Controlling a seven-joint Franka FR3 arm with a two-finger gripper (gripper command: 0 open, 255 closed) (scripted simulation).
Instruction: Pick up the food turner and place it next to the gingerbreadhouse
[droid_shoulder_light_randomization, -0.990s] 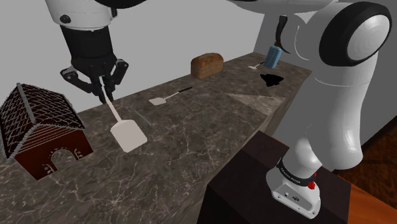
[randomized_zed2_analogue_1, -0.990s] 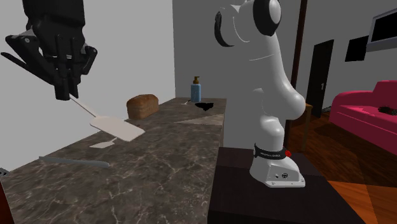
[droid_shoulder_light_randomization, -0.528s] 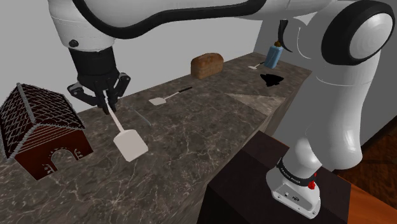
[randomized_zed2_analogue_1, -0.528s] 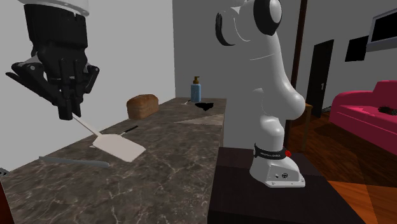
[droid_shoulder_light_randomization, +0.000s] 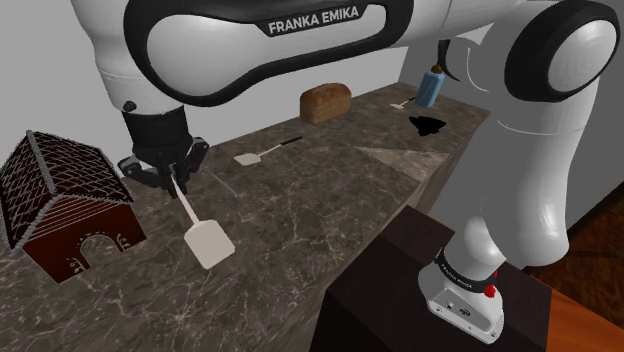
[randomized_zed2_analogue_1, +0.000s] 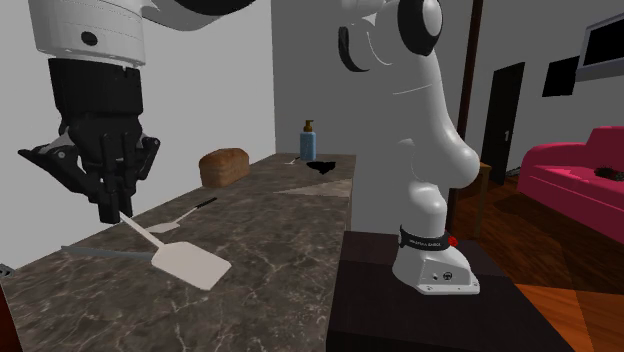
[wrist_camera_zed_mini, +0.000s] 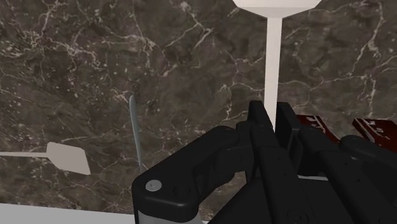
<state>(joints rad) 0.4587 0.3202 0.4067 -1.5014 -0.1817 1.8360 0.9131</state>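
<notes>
Two things lie near held turner (droid_shoulder_light_randomization: 207, 243): grey strip (droid_shoulder_light_randomization: 226, 186), small spatula (droid_shoulder_light_randomization: 250, 157).

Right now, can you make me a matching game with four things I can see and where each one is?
Things:
1. food turner
2. gingerbread house
3. bread loaf
4. blue bottle

Places:
A. at the counter's far end, beside a black item
B. at the shoulder view's left edge
C. clasped in the pincer
D. by the wall, beyond the small spatula

Pairs: 1-C, 2-B, 3-D, 4-A.
</notes>
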